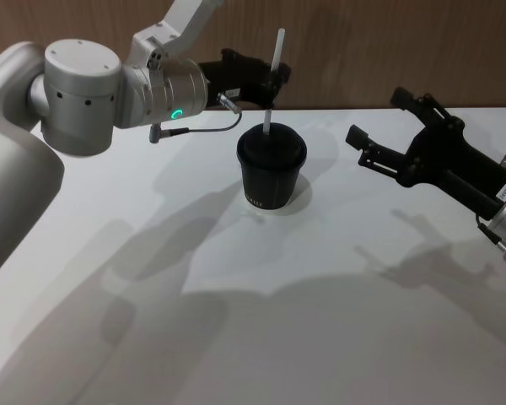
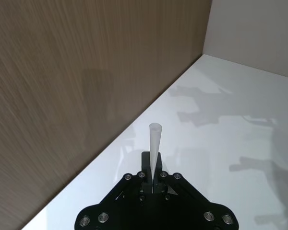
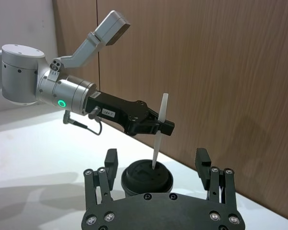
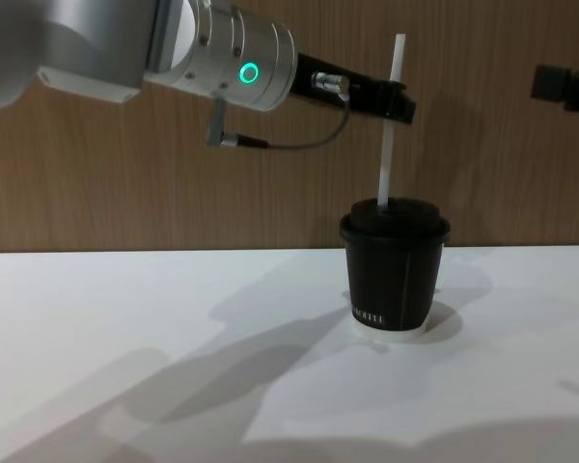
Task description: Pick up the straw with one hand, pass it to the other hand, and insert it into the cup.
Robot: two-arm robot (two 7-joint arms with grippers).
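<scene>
White and thin, the straw (image 1: pixel 274 76) stands nearly upright, pinched partway up between the fingers of the left tool (image 1: pixel 274 78), with its top rising above that tool and its lower end below it, at the middle of the black lid of the cup (image 1: pixel 271 173). The chest view shows the straw's foot meeting the dome of the lid; whether it has already passed through the opening cannot be told. The cup sits directly beneath the left tool on the white table (image 1: pixel 253 337).

The left arm reaches in level from the robot's left, its silver wrist with the green ring behind the tool and a thin dark cable (image 1: pixel 198 131) looping under it.

To the right, well apart from the cup and straw, the right tool (image 1: pixel 379 135) hangs above the table with its fingers spread and nothing between them, pointing back toward the cup.

By the look of things the handover is done and the insertion step is in hand. The next move seems to call for a straight downward push along the straw's own line, keeping it plumb so it does not buckle, and then letting go.
</scene>
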